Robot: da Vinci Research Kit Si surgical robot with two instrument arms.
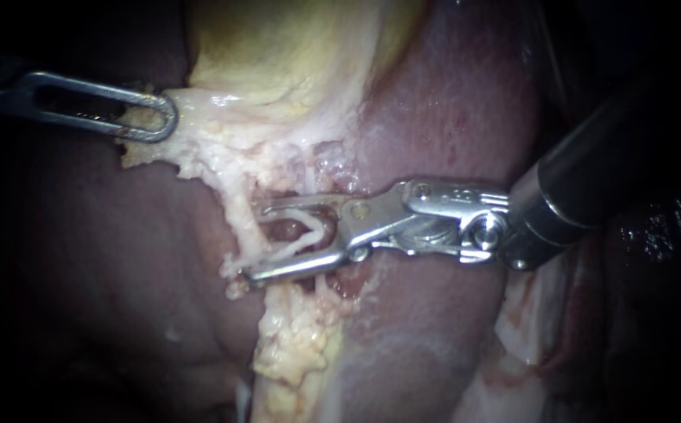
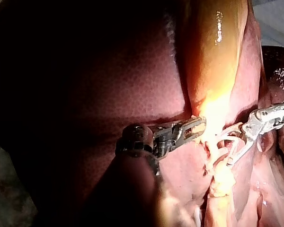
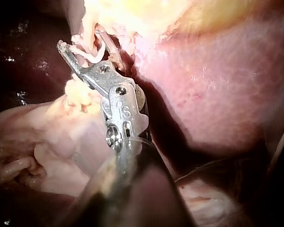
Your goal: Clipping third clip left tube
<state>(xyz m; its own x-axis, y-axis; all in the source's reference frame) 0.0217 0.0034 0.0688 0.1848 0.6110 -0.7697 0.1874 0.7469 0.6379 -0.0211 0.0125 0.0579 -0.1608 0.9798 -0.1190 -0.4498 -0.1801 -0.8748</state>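
My right instrument [image 1: 258, 243] comes in from the right, its two jaws standing apart. A thin pale tube [image 1: 314, 231] curves through the gap between them, and a thicker pale strand [image 1: 240, 219] crosses just at their tips. The right wrist view shows the same jaws [image 3: 80, 40] astride pale strands [image 3: 87, 54]. I cannot make out a clip on the tube. My left instrument [image 1: 172, 119] reaches in from the left, shut on the ragged whitish tissue [image 1: 199, 137] at the gallbladder's lower edge, and is also seen in its wrist view [image 2: 201, 125].
The yellowish gallbladder [image 1: 293, 47] lies above the strands. Dark liver [image 1: 81, 274] fills the left, and paler pink liver [image 1: 450, 102] lies behind the right instrument. Lumpy yellow fat [image 1: 297, 345] hangs below the jaws.
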